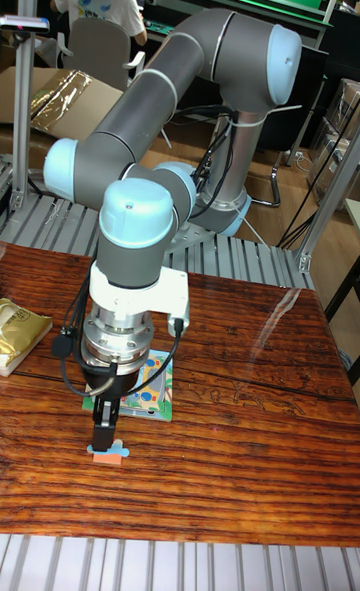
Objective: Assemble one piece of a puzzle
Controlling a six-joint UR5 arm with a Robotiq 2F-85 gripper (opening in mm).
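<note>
Tall fixed view: tool (pixel 103 438) reaches down to piece (pixel 107 453) on surface (pixel 240 431) beside board (pixel 152 383); tilt/slip in grip could misalign it w/ slot.

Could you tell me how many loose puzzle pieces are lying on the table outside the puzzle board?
1: the orange puzzle piece lies below the fingers, in front of the puzzle board. Others may be hidden behind the arm.

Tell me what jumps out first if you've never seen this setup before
The big grey and pale blue robot arm fills the middle, bending down over a glossy wooden table. Its claw points straight down onto a small orange and blue puzzle piece, just in front of a colourful puzzle board.
</note>
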